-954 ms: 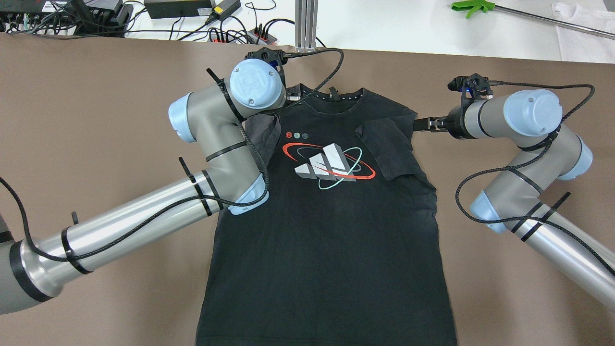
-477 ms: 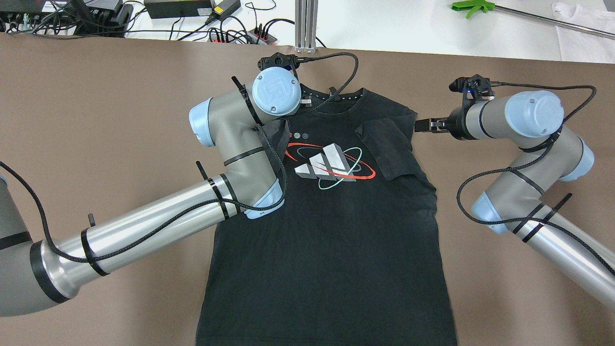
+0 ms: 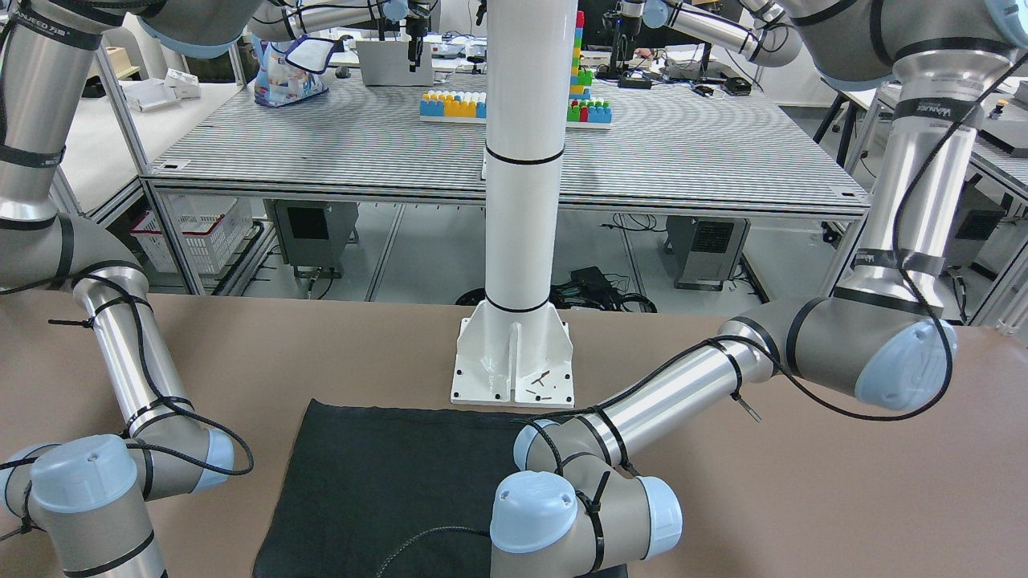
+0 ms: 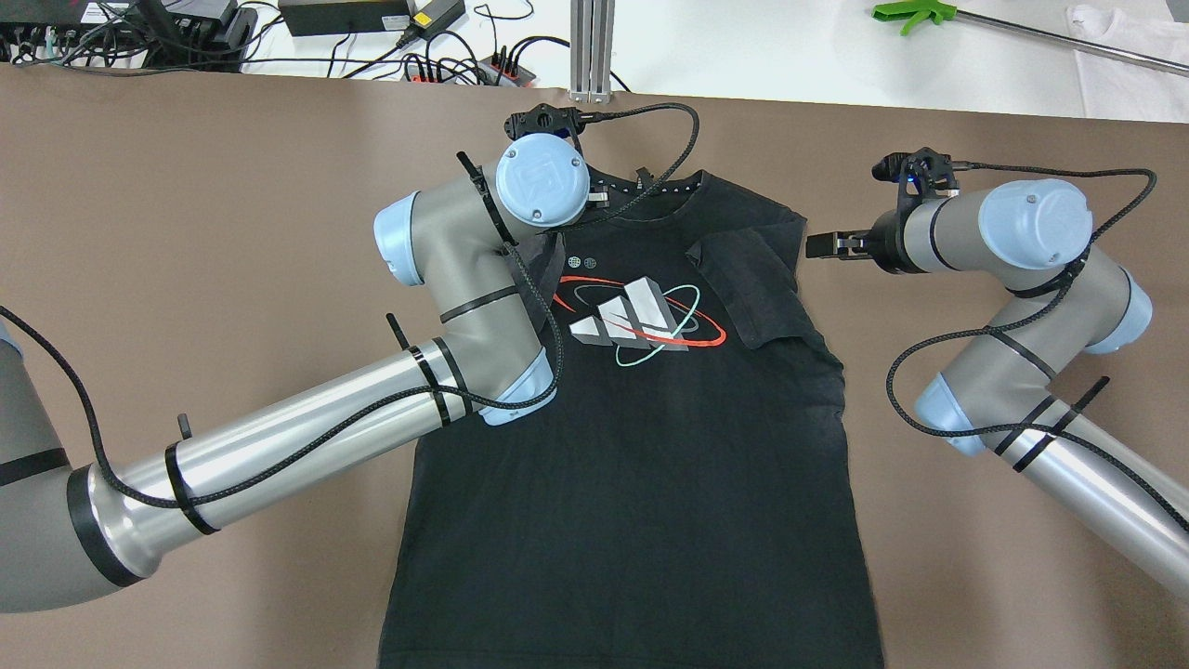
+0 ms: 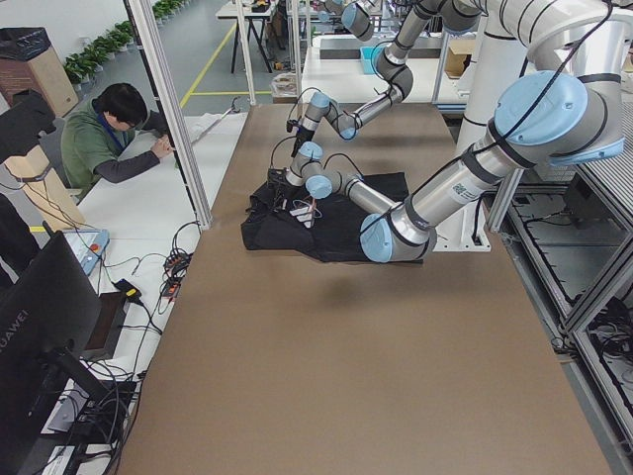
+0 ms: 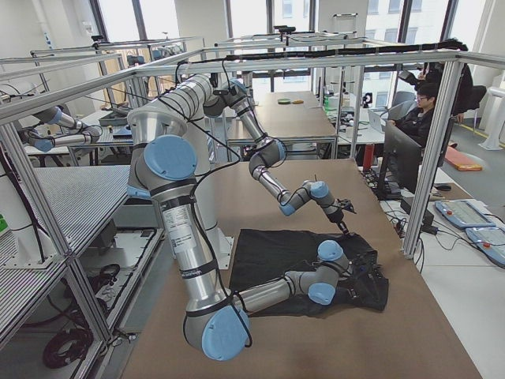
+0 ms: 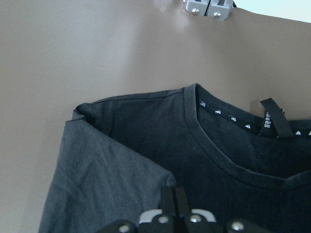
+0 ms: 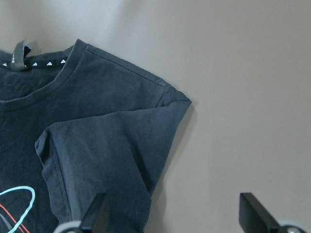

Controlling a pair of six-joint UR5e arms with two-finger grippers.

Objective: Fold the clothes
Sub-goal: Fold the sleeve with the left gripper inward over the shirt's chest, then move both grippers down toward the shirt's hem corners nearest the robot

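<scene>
So far, has both sleeves (image 4: 748, 279) of the black T-shirt (image 4: 650, 483) turned inward, pinches one in the left hand (image 7: 175, 194), holds the right hand (image 8: 172, 199) spread, leaves the body unfolded.

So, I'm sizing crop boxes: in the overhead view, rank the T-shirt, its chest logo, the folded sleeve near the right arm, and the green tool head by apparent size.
1. T-shirt, by far largest.
2. Chest logo and folded sleeve: about alike, so unranked.
3. Green tool head, smallest.

A robotics lab is indicated: aluminium-framed workcells (image 6: 428, 158), further robot arms (image 3: 711, 30) over neighbouring surfaces, a monitor (image 5: 49, 307) and a seated person (image 5: 109, 139) are seen.
</scene>
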